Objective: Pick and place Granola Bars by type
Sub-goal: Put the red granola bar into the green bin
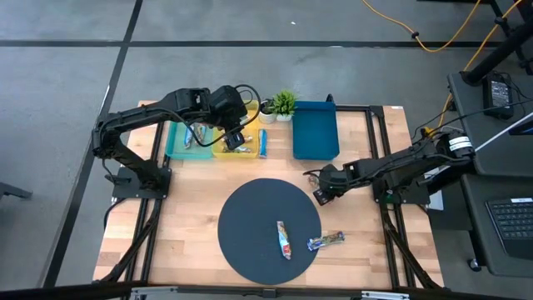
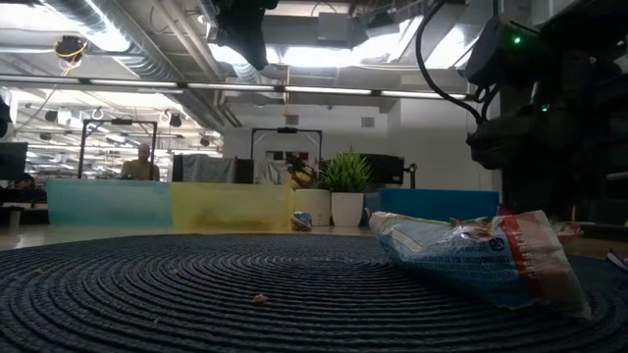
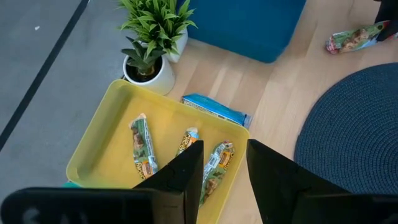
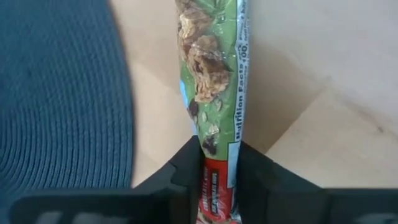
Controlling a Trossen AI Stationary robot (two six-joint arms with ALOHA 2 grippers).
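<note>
My left gripper [image 1: 236, 138] [image 3: 224, 171] hangs open above the yellow tray [image 1: 223, 152], where three green-wrapped granola bars [image 3: 142, 146] lie flat; one of them [image 3: 217, 163] shows between the fingers, apart from them. My right gripper [image 1: 320, 188] [image 4: 217, 158] is shut on another green bar [image 4: 214, 68] at the round mat's far right edge. A blue bar [image 1: 262, 143] lies on the wood between the yellow and blue trays. A red-white bar [image 1: 284, 240] lies on the mat. A blue bar [image 1: 326, 241] rests across the mat's right rim. My right gripper pinches the green bar between its two fingers by its red end [image 4: 216, 177]. The bar runs on forward past the fingertips, in line with them, over the wood beside the mat. Whether it is lifted clear of the table I cannot tell.
A teal tray [image 1: 175, 146] with bars stands left of the yellow one, and a dark blue tray [image 1: 315, 133] at the far right. A small potted plant [image 1: 283, 104] sits between them at the far edge. The dark woven mat [image 1: 250, 229] covers the near middle.
</note>
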